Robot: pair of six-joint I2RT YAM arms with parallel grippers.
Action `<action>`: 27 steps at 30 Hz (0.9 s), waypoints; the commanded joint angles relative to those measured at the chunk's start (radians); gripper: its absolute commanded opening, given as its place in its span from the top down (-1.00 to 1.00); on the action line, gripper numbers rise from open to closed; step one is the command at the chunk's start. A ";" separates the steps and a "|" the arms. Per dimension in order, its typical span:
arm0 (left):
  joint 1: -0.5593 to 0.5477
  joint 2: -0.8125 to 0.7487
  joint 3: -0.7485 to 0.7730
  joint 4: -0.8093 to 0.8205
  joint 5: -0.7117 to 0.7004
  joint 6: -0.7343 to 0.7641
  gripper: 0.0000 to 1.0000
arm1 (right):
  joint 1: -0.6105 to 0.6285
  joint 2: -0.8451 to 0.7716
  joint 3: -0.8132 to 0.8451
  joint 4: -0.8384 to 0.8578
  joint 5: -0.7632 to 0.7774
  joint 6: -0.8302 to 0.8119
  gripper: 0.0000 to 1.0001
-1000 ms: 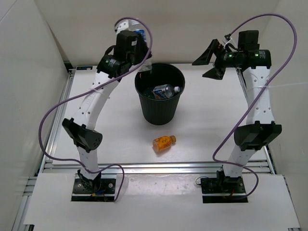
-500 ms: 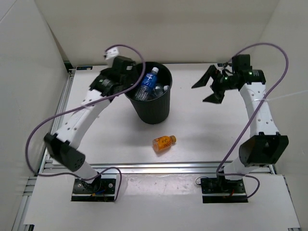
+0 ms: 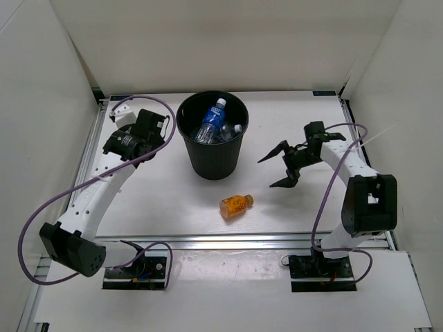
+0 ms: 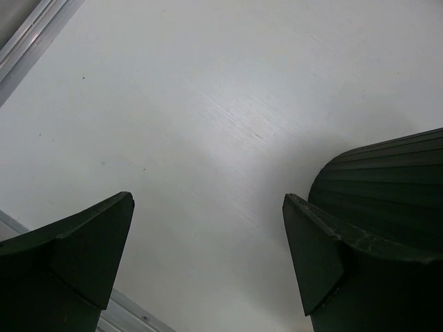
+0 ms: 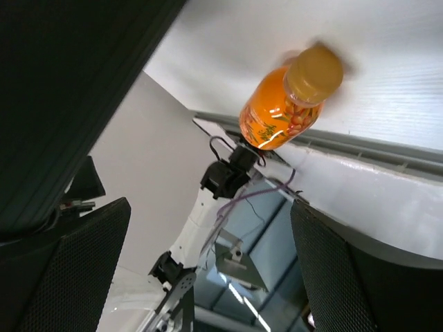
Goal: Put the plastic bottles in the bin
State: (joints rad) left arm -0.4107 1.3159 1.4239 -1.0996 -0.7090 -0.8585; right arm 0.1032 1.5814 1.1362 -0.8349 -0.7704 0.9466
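Now: blue-labelled clear plastic bottle newly inside black round plastic bin; left hand withdrawn, wide, empty. Stubby orange plastic bottle alone remains on worktop, near wide right hand.

Bright, even light from above — the bin throws only a soft shadow on the white table. In the right wrist view the orange bottle blurs at its cap — smeared edges.
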 commanded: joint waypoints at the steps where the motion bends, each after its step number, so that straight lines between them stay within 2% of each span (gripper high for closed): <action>1: 0.018 -0.098 -0.022 -0.031 -0.004 -0.022 -1.00 | 0.070 0.076 0.017 0.034 -0.049 0.060 -1.00; 8: 0.075 -0.153 -0.045 -0.052 -0.014 0.010 -1.00 | 0.220 0.206 -0.006 -0.004 0.003 0.092 -1.00; 21: 0.128 -0.254 -0.132 -0.114 0.005 0.019 -1.00 | 0.336 0.387 -0.029 -0.003 0.042 0.124 -1.00; 23: 0.139 -0.264 -0.144 -0.124 0.014 0.019 -1.00 | 0.354 0.414 -0.018 0.008 0.051 0.124 -0.86; 24: 0.139 -0.274 -0.145 -0.125 0.014 0.019 -1.00 | 0.354 0.414 -0.018 0.008 0.051 0.124 -0.61; 27: 0.139 -0.294 -0.163 -0.135 0.023 0.010 -1.00 | 0.363 0.440 0.017 0.008 0.065 0.115 -0.29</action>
State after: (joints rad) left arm -0.2771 1.0573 1.2739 -1.2087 -0.6930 -0.8471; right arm 0.4488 1.9396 1.1622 -0.8337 -0.6865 1.0679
